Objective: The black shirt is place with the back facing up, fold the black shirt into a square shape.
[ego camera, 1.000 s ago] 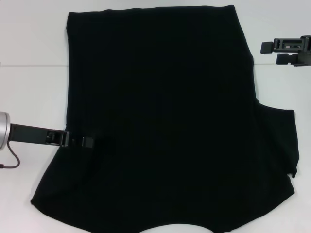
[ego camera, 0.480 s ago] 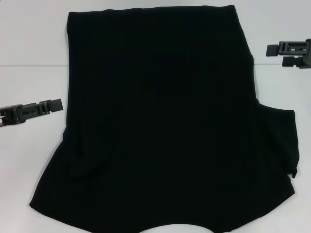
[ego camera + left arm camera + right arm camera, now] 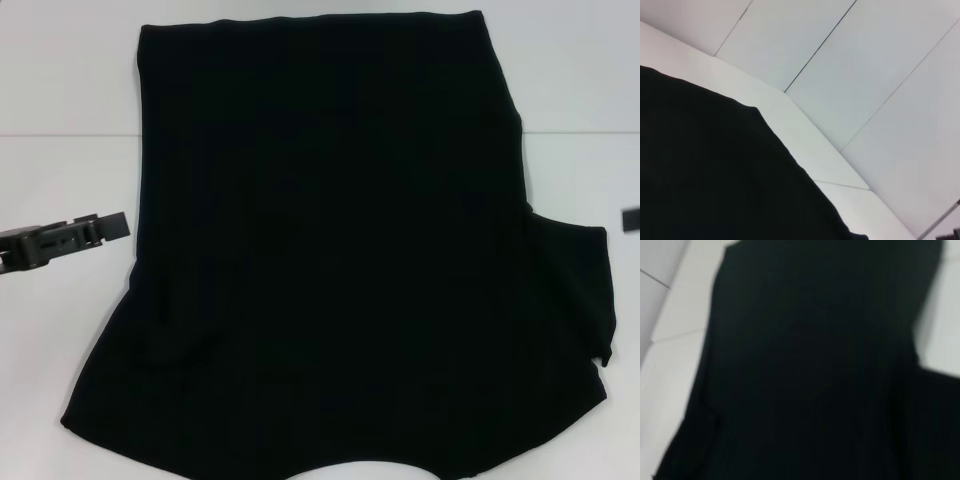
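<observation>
So, black shirt lies flat on the white table, left sleeve tucked in | left gripper beside its edge, empty, can't tell you if it's open | right gripper barely peeks in, likely lining up the remaining sleeve.

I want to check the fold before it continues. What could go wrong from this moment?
1. The black shirt has its left sleeve folded in, but that fold looks lumpy near the lower left, so later folds may come out crooked.
2. The right sleeve still sticks out; if it is skipped, no square results.
3. The left end effector hovers beside the shirt's edge above the white table, and the right end effector is nearly out of the head view, so a grasp may miss.
</observation>
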`<state>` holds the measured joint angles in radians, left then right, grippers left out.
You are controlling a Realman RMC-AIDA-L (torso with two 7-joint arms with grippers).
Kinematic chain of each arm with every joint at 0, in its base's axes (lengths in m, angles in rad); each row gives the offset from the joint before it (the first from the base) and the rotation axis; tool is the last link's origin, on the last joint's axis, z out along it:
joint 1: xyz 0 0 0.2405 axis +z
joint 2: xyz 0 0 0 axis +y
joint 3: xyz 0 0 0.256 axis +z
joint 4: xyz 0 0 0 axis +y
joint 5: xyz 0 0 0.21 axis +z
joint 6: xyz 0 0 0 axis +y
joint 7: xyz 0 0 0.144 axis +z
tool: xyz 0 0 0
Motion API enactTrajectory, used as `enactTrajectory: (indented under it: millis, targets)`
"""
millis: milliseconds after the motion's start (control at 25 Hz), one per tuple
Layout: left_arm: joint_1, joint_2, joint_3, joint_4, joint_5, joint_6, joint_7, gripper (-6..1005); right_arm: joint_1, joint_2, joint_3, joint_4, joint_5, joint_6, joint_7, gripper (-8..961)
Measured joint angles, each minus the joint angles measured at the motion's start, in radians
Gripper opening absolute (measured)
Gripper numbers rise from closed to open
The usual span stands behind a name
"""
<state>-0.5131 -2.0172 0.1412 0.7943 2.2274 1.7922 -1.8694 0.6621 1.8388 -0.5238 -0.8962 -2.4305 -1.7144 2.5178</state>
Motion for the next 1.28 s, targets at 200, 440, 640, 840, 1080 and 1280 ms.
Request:
enactTrajectory:
  millis: [200,440,640,840,1080,1280]
  targets:
    - [-0.017,0.000,0.004,-0.005,0.000,-0.006,-0.003,877,-0.026,-0.001,0.006,0.006,-0.054,-0.030,0.009,778]
    - [-0.029,-0.002,0.006,-0.029,0.000,-0.015,-0.008,873,-0.023,0.013,-0.009,0.088,-0.135,0.012,-0.001,631]
    - [-0.030,-0.001,0.005,-0.032,0.000,-0.019,-0.008,874,-0.020,0.026,-0.035,0.122,-0.157,0.110,0.001,525]
    - [-0.030,-0.002,0.001,-0.032,0.000,-0.022,-0.008,874,-0.005,0.038,-0.072,0.190,-0.158,0.203,0.001,467]
    - [-0.030,-0.002,-0.001,-0.034,0.000,-0.040,-0.008,874,0.007,0.053,-0.140,0.237,-0.159,0.268,0.007,434]
    - [-0.030,-0.003,-0.002,-0.036,0.000,-0.044,-0.008,874,0.008,0.061,-0.166,0.246,-0.161,0.291,0.019,416]
